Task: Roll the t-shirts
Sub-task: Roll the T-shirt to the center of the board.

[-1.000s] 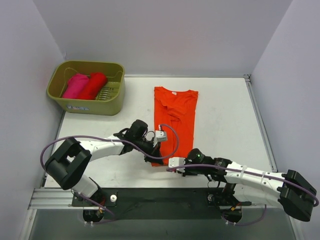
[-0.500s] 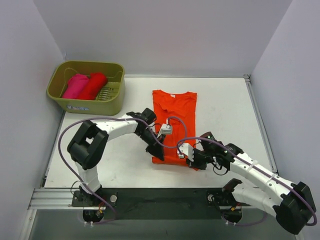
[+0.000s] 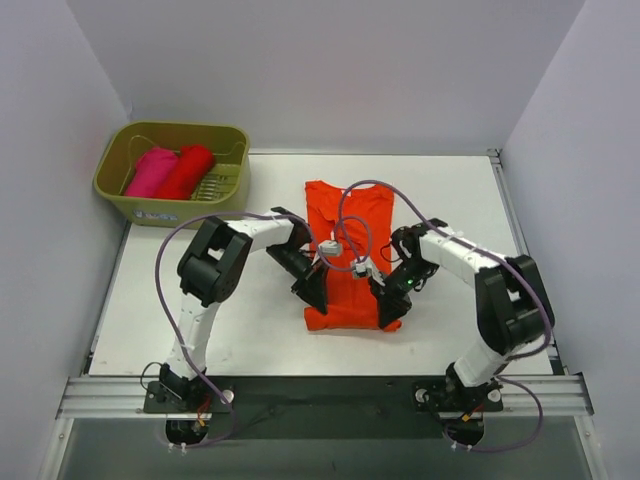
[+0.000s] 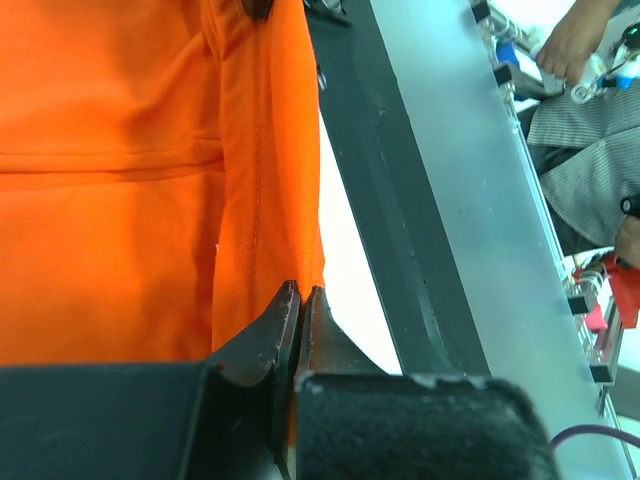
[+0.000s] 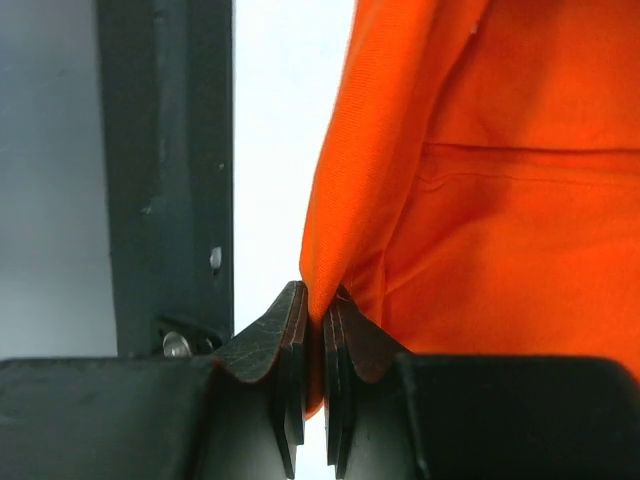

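Observation:
An orange-red t-shirt (image 3: 350, 215) lies flat in the middle of the table, collar toward the far side. Its near end is lifted and doubled over. My left gripper (image 3: 314, 292) is shut on the near left corner of the t-shirt (image 4: 120, 200), with the cloth edge pinched between the tips (image 4: 300, 300). My right gripper (image 3: 388, 303) is shut on the near right corner, and a fold of the t-shirt (image 5: 520, 200) runs down between the jaws (image 5: 322, 305). A magenta pink t-shirt (image 3: 150, 170) and a deeper red t-shirt (image 3: 187, 170) lie rolled in the basket.
The olive-green basket (image 3: 170, 215) stands at the far left of the table. White side walls close in on the left and right. Purple cables loop over the orange-red t-shirt between the two arms. The dark rail with the arm bases runs along the near edge.
Both grippers have moved away from the near edge toward the far side, carrying the shirt's near corners with them. The right gripper has closed tighter on the cloth.

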`<state>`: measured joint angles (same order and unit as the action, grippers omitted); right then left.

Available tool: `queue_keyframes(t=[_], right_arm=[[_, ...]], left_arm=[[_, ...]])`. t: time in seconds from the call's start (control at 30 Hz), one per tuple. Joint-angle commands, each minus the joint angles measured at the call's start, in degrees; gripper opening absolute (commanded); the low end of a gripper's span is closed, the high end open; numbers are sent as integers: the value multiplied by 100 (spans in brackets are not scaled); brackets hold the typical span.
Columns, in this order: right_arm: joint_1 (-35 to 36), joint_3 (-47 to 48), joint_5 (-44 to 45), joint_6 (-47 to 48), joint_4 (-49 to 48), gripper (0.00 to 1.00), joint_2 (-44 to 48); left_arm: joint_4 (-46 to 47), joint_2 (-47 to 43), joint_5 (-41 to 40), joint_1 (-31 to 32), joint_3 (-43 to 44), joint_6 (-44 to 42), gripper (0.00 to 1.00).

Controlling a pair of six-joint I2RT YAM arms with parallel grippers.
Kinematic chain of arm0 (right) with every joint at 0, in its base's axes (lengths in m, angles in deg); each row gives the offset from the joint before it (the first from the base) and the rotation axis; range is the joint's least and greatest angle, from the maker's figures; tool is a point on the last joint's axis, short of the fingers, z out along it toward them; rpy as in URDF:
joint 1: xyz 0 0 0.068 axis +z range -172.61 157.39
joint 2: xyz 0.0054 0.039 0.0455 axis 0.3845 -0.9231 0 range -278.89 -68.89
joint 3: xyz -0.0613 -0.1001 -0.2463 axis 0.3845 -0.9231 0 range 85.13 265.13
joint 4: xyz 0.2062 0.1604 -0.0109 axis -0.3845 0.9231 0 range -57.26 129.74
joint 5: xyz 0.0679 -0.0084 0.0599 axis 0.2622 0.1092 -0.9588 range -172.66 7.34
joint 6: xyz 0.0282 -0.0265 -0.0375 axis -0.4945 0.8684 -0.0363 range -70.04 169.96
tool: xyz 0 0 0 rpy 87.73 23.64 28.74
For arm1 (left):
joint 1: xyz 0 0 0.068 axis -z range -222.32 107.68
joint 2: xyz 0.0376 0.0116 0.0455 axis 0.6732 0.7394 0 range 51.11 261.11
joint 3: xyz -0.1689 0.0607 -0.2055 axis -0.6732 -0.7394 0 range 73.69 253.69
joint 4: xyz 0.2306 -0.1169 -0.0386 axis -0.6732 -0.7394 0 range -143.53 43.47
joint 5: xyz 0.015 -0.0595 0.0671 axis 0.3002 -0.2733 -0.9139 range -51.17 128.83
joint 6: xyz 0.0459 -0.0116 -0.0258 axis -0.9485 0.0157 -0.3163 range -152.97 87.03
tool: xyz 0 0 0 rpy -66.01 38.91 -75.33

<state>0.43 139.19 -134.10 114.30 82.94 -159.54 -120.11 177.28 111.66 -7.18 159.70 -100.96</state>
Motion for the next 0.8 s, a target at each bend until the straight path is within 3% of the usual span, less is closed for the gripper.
queue_keyframes(t=[0.0, 0.47, 0.63, 0.77], right_arm=[[-449, 780, -656, 1693, 2333, 6, -803], [-714, 1475, -218, 2803, 3524, 7, -2580], [-705, 1598, -164, 2743, 3480, 9, -2887], [-662, 1817, -147, 2295, 3375, 10, -3081]], left_arm=[[-1703, 136, -200, 20, 266, -268, 1], [-1651, 681, -982, 116, 750, 22, 4], [-1590, 725, -1017, 143, 794, -5, 4], [-887, 690, -1385, 169, 636, 655, 4]])
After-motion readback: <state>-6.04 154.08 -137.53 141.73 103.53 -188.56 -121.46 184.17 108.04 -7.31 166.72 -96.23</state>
